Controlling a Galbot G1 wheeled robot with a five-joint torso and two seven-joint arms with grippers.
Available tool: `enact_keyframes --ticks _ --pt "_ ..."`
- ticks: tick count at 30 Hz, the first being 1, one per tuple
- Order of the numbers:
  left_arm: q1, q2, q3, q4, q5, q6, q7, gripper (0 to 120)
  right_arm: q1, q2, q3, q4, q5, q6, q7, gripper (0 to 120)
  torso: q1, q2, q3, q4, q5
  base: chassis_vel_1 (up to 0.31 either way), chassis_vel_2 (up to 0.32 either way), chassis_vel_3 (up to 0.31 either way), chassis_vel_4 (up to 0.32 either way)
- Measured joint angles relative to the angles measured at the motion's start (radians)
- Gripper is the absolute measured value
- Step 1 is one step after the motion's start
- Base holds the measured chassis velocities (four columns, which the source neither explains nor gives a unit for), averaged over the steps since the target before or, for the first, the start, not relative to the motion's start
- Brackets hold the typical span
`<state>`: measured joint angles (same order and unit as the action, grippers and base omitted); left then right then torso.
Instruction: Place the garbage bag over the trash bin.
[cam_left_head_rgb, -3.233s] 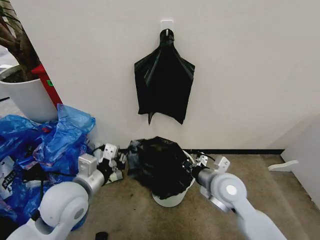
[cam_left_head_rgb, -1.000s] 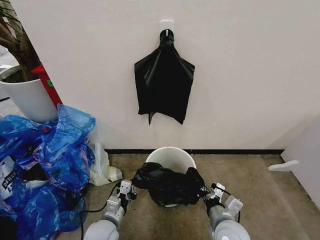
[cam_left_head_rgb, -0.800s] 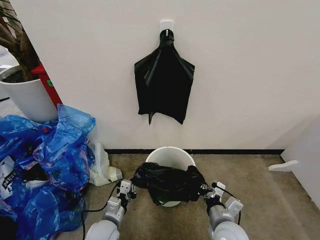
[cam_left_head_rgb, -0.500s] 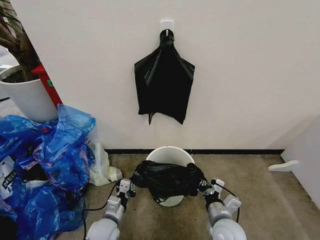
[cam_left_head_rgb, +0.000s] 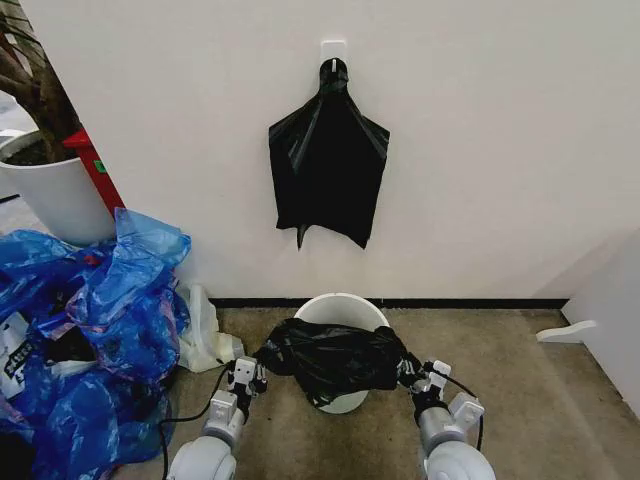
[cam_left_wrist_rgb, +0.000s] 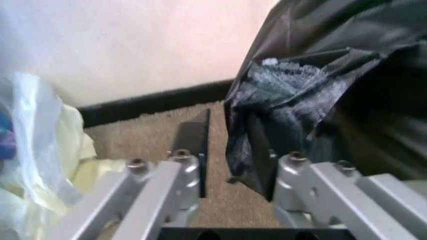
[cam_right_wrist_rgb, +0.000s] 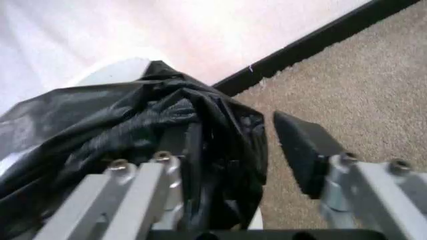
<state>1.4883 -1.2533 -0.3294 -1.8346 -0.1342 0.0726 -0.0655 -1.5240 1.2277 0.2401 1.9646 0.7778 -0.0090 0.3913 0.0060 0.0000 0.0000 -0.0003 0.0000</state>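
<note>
The trash bin (cam_left_head_rgb: 322, 309), a small white bucket, stands on the carpet by the wall. The glossy black garbage bag (cam_left_head_rgb: 335, 358) is stretched across its near rim, spanning between both grippers. My left gripper (cam_left_head_rgb: 246, 377) is at the bag's left end and my right gripper (cam_left_head_rgb: 414, 373) at its right end. In the left wrist view the left gripper (cam_left_wrist_rgb: 230, 155) is open, and the garbage bag (cam_left_wrist_rgb: 320, 75) drapes over one finger with carpet visible in the gap. The right gripper (cam_right_wrist_rgb: 247, 140) is open too, one finger under the garbage bag (cam_right_wrist_rgb: 100, 125), beside the trash bin (cam_right_wrist_rgb: 113, 70).
A flat black bag (cam_left_head_rgb: 328, 165) hangs from a wall hook above the bin. Blue plastic bags (cam_left_head_rgb: 95, 310) and a pale bag (cam_left_head_rgb: 205, 335) lie at the left, below a white plant pot (cam_left_head_rgb: 50, 195). A white piece (cam_left_head_rgb: 565, 332) lies on the floor at the right.
The arms had drawn back from the wall with the bag. Over the last second the bag rose slightly and spread wider over the bin's near rim; the left gripper shifted a little left.
</note>
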Motion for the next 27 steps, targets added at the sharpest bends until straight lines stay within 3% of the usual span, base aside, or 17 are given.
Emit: enact_keyframes --ticks 16,21,27 --pt "0.055 0.04 -0.025 -0.079 0.0 0.002 0.008 84 -0.063 -0.014 0.0 0.076 -0.015 -0.022 0.041 97 0.0 0.0 0.0 0.0 0.0 0.0 0.0 0.0 0.0" --pt "0.063 0.053 -0.033 -0.084 -0.002 -0.003 0.013 98 -0.068 -0.018 0.004 0.087 -0.015 -0.023 0.049 100 0.0 0.0 0.0 0.0001 0.0 0.0 0.0 0.0 0.0" --pt "0.071 0.072 -0.046 -0.093 -0.021 -0.027 0.062 100 -0.079 -0.023 0.003 0.103 -0.012 -0.031 0.05 100 0.0 0.0 0.0 0.0 0.0 0.0 0.0 0.0 0.0"
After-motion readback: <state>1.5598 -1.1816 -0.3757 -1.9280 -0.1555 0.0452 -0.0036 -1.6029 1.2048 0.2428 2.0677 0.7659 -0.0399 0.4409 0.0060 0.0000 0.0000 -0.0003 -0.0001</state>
